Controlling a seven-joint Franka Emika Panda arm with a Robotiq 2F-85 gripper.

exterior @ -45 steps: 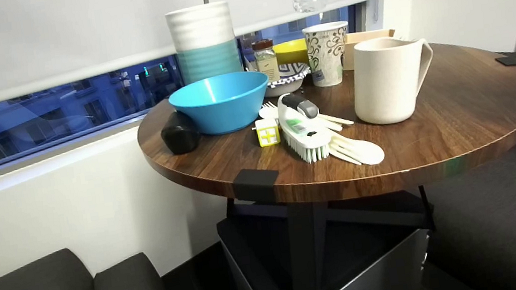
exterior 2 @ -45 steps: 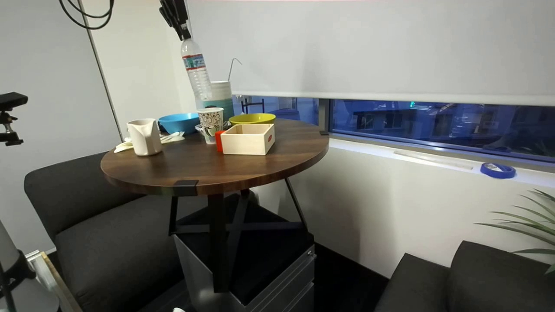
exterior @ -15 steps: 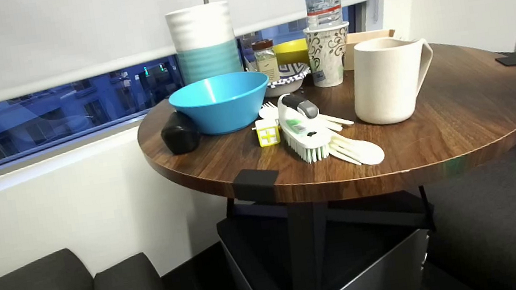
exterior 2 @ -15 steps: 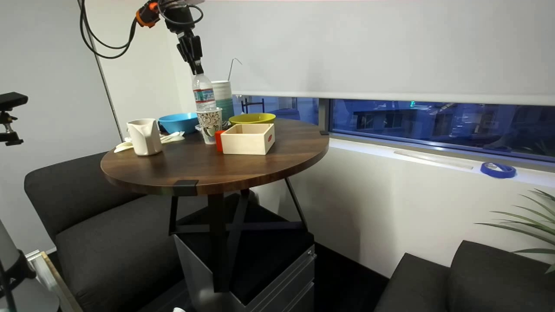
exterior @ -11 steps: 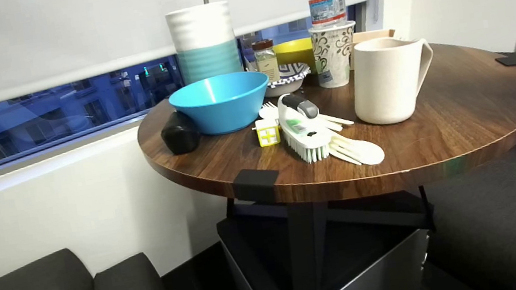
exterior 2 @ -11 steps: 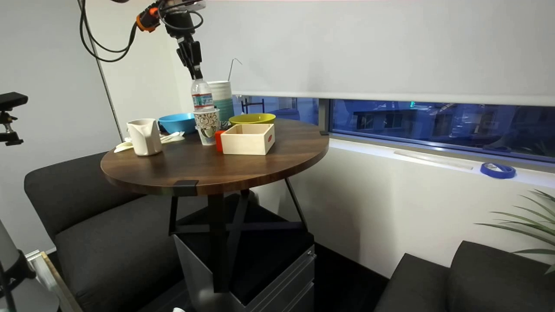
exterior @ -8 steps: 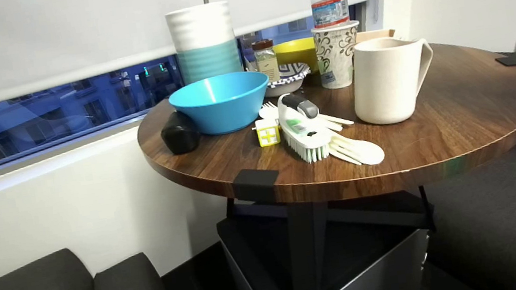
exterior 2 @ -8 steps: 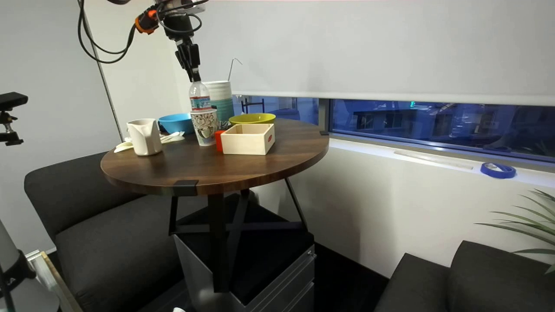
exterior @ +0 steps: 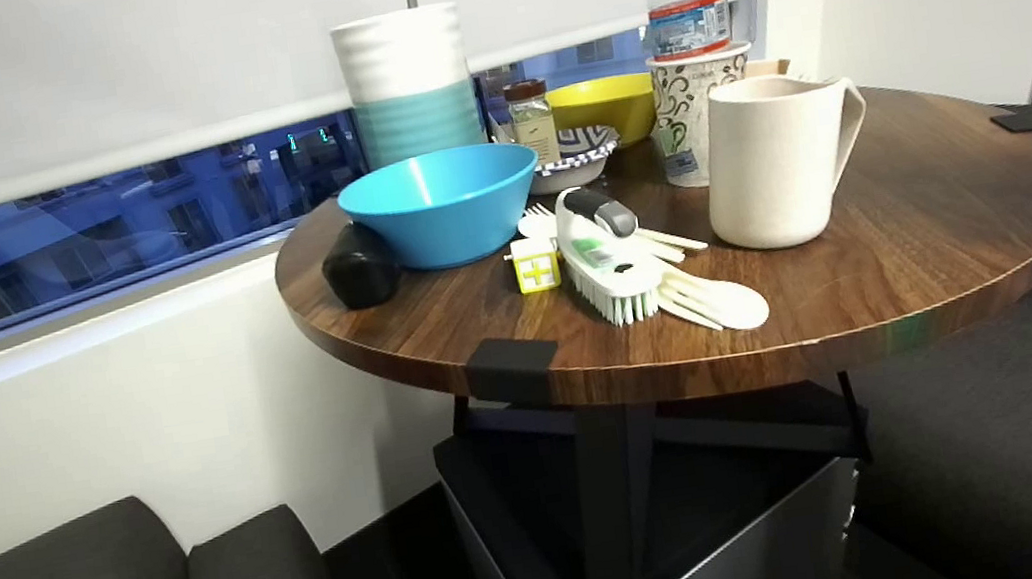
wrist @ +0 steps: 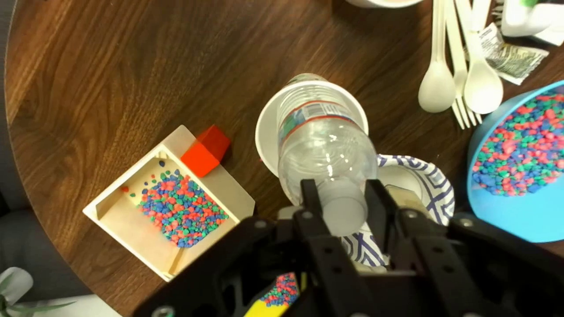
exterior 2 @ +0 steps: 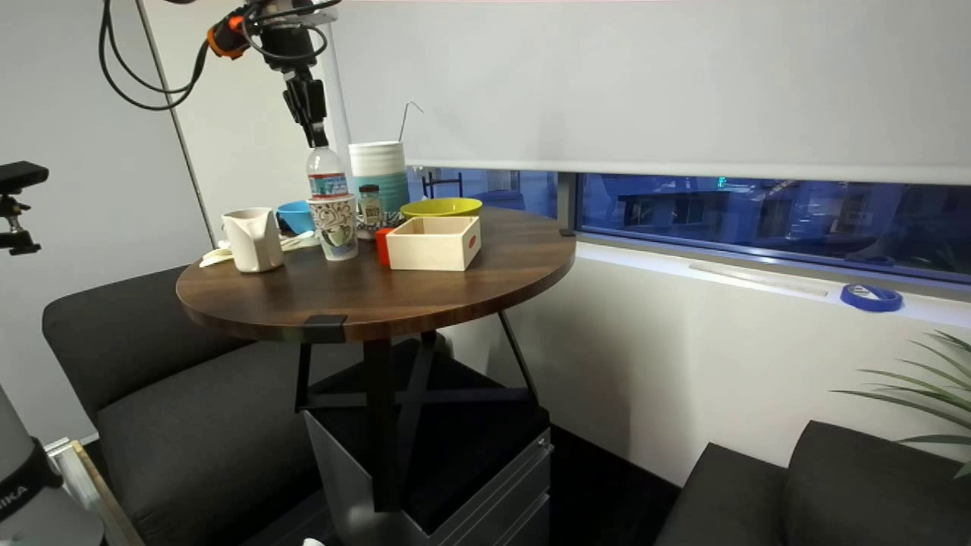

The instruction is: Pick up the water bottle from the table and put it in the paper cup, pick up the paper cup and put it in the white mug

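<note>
The clear water bottle (exterior: 686, 28) with a red-edged label stands in the patterned paper cup (exterior: 679, 120); its lower part is inside. Both also show in an exterior view, the bottle (exterior 2: 328, 186) in the cup (exterior 2: 334, 231). My gripper (wrist: 342, 185) is shut on the bottle's capped neck, one finger on each side of the cap. The cup is at the tabletop (exterior 2: 303, 296); I cannot tell whether its base bears on it. The white mug (exterior: 766, 163) stands beside the cup and hides part of it; in an exterior view it is left of the cup (exterior 2: 252, 241).
A wooden box (exterior 2: 425, 254) and red block (wrist: 205, 152) are near the cup. A yellow bowl (exterior: 611, 99), patterned bowl (exterior: 603, 151), spice jar (exterior: 534, 130) and blue bowl (exterior: 442, 229) stand behind or beside. A brush (exterior: 607, 256) and utensils (exterior: 735, 304) lie in front.
Three seconds ago the gripper held the bottle above the cup. The bottle has come down into the cup, and then gripper, bottle and cup have moved together toward the white mug.
</note>
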